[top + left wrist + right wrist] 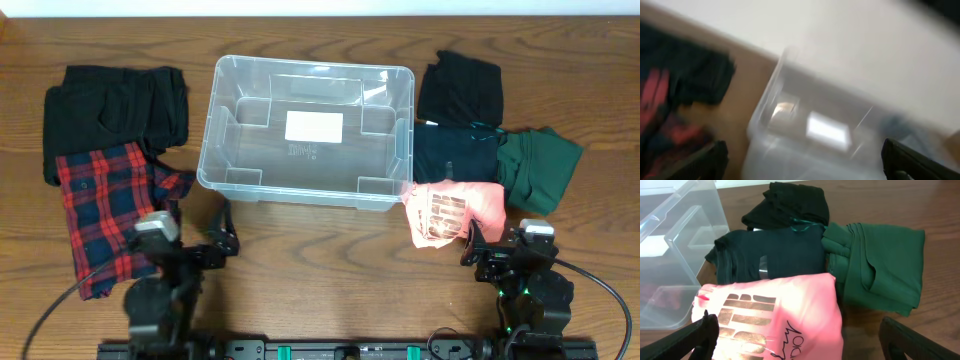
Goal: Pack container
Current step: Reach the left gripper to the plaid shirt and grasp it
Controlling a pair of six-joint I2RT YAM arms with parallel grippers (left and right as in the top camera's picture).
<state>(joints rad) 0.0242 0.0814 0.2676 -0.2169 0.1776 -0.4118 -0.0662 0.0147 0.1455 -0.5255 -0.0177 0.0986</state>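
Note:
The clear plastic container (306, 130) stands empty at the table's middle back, a white label (314, 126) on its bottom. It also shows blurred in the left wrist view (815, 135) and at the left edge of the right wrist view (670, 255). My left gripper (222, 245) is open and empty in front of its left corner. My right gripper (470, 245) is open and empty, just in front of a folded pink shirt (452, 212), which lies between its fingers' line in the right wrist view (775, 315).
Left of the container lie a black garment (115, 105) and a red plaid shirt (110, 205). Right of it lie a black garment (458, 88), a dark teal shirt (455, 155) and a green garment (538, 165).

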